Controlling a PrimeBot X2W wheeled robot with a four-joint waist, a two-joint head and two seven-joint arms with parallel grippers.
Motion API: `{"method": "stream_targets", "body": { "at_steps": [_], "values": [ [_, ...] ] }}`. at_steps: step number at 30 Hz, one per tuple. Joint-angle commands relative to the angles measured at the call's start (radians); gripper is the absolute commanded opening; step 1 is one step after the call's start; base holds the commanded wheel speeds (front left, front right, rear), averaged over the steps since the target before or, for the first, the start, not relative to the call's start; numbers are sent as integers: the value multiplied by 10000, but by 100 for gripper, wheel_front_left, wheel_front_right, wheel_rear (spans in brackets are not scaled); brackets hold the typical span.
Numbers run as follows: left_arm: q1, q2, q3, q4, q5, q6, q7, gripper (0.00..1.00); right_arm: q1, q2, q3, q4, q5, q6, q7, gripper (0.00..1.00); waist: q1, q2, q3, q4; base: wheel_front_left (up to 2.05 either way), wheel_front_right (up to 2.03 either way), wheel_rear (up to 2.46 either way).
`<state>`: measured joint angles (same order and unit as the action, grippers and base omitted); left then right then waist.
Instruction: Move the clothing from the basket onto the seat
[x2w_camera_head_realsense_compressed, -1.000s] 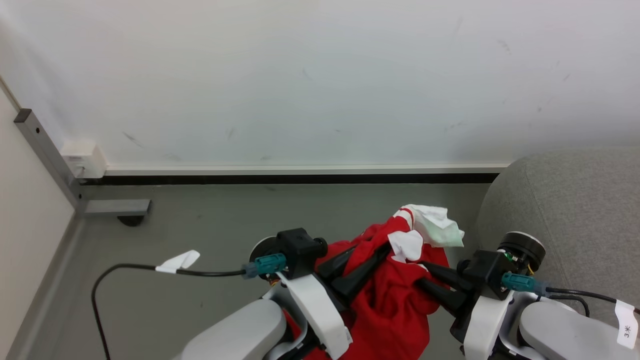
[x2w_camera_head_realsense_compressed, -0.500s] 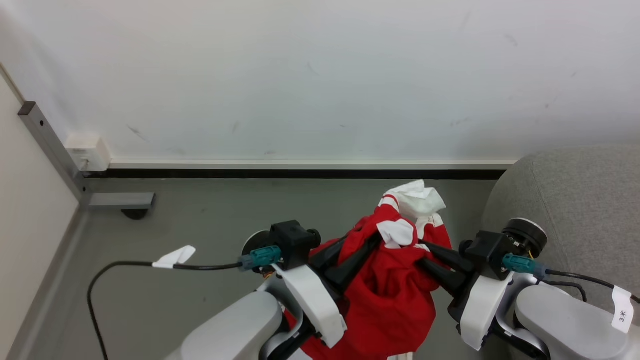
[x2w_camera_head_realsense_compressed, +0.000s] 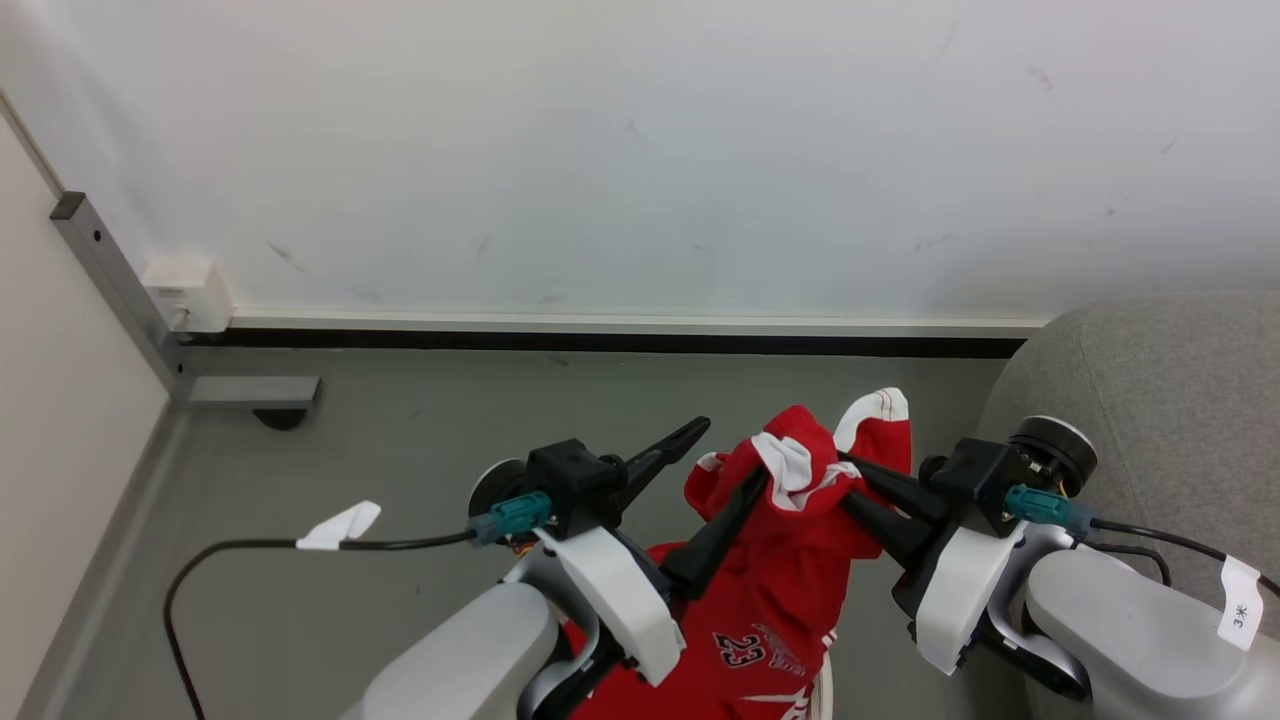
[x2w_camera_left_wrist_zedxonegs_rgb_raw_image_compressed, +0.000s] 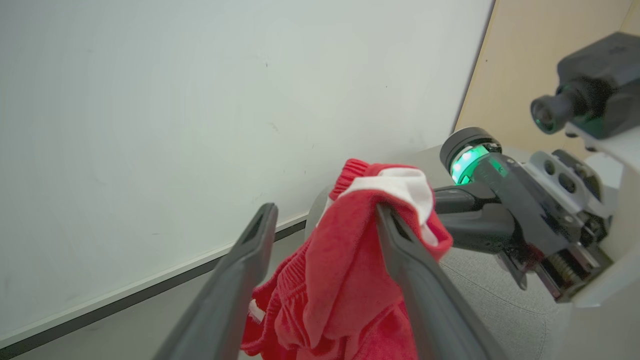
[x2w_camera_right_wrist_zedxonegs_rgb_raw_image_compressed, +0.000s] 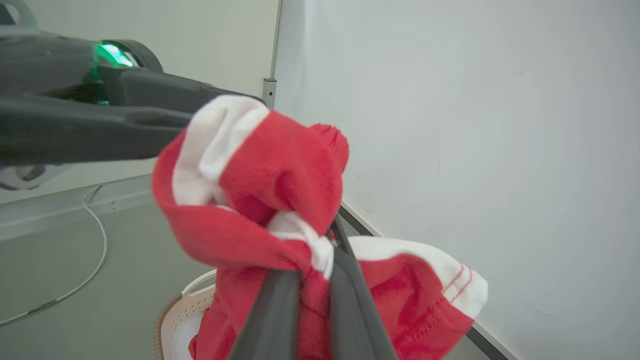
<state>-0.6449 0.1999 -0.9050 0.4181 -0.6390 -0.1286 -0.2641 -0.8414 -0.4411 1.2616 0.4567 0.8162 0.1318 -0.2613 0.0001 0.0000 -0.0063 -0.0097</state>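
The right gripper (x2w_camera_head_realsense_compressed: 843, 480) pinches the red clothing (x2w_camera_head_realsense_compressed: 790, 590); the left gripper (x2w_camera_head_realsense_compressed: 734, 451) gapes beside it, cloth draped over one finger.

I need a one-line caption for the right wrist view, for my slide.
The right gripper pinches the red-and-white clothing, held above the basket.

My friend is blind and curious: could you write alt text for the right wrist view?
The right gripper, its two dark fingers shut, pinches a bunch of red and white clothing, with the cream basket below it. The left gripper reaches in, fingers open, from the upper left, before a white wall.
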Motion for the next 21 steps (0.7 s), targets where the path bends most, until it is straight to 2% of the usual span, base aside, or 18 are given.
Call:
{"method": "stream_targets", "body": {
  "at_steps": [1,13,21],
  "values": [
    [185,-58,102,71,156,-8,-5,100,-51,-6,-84,1,-45,-21,-49,0,-1,0,13,4,0,0,0],
    [586,-186,453,122,518,-15,-6,100,300,-372,-652,-28,-89,-21,-46,0,-1,0,15,-115,0,0,0],
    [919,-192,351,74,448,-16,-6,100,562,-732,-1434,-271,-239,-21,-45,0,-1,0,14,-629,0,0,0]
  ]
}}
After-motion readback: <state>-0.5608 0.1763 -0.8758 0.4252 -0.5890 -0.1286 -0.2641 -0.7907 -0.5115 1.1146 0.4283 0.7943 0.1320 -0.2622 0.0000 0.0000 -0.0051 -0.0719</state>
